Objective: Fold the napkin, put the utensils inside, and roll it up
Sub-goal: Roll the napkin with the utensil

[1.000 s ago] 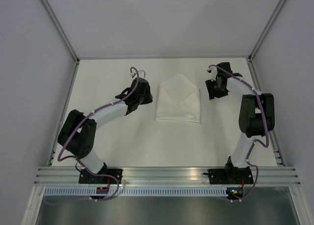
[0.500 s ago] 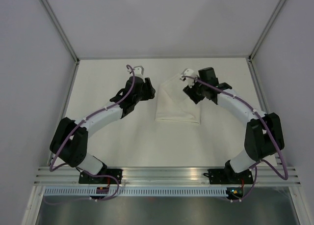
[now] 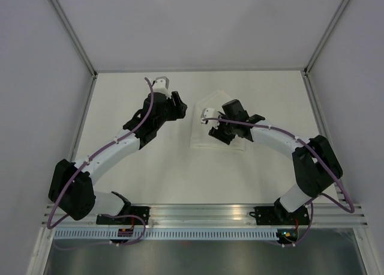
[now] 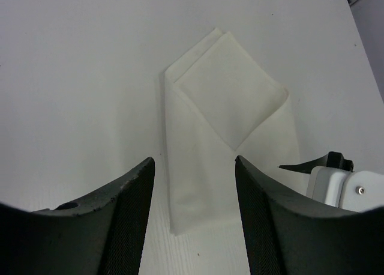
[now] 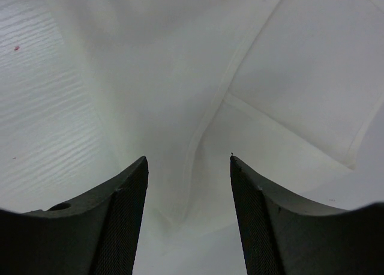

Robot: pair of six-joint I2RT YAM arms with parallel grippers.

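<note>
The napkin [image 3: 200,131] lies folded on the table as a white envelope-like shape with a pointed far end. The left wrist view shows its layered flaps [image 4: 228,107]. My right gripper [image 3: 217,134] is open and hangs low over the napkin's near middle. In the right wrist view the cloth [image 5: 282,77] and a fold edge lie between its open jaws [image 5: 188,161]. My left gripper [image 3: 179,107] is open and empty, just left of the napkin's far left side. Seen from its own wrist [image 4: 194,164], the napkin lies ahead of it. The knife is not in view.
The pale tabletop [image 3: 138,161] is bounded by grey walls and metal frame posts. An aluminium rail [image 3: 204,215] runs along the near edge. The right gripper's white camera housing [image 4: 339,188] shows at the right of the left wrist view.
My right arm has swung left from beside the napkin's right edge to over the napkin. My left gripper has moved up, staying beside the napkin's left side.
</note>
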